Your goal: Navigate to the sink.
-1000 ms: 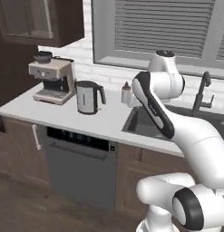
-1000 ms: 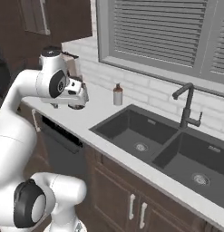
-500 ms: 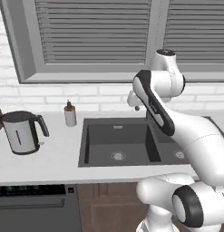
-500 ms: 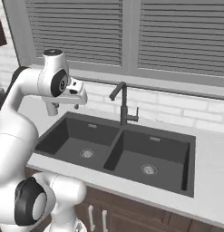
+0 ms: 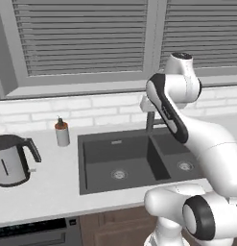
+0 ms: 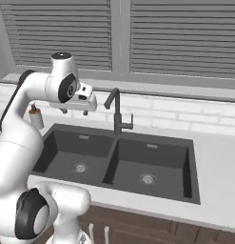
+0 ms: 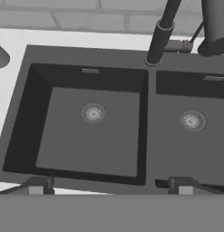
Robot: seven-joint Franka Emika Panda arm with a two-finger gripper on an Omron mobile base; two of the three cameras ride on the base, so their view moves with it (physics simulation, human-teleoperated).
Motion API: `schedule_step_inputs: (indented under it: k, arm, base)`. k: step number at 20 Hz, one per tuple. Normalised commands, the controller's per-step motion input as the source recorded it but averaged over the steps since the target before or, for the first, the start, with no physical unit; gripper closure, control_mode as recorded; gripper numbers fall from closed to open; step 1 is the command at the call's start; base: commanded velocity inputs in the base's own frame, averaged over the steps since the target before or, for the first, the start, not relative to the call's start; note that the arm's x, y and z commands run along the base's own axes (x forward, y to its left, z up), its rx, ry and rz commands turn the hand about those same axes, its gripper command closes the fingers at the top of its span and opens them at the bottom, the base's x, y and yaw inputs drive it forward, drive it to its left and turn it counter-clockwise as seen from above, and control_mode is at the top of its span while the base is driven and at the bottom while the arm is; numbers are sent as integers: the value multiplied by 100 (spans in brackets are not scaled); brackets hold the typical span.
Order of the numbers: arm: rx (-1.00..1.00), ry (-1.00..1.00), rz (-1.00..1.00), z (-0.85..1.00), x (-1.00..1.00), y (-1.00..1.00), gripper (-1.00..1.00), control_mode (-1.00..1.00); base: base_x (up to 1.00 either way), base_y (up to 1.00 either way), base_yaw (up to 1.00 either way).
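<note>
Hand view: we look down on the sink (image 7: 145,136) | our gripper (image 7: 111,183) hangs above it | jaws wide apart, holding nothing

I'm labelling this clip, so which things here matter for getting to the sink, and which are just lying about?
Belongs to the job:
sink, with two drains
faucet at its rear

Just lying about:
kettle on the counter
soap bottle left of the sink
window blinds
dishwasher under the counter
</note>
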Motion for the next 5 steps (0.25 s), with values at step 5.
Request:
schedule_step_inputs:
  k: [5]
  arm:
    - [0, 0, 0, 0, 0, 0, -100, 100]
  base:
    - [61, 0, 0]
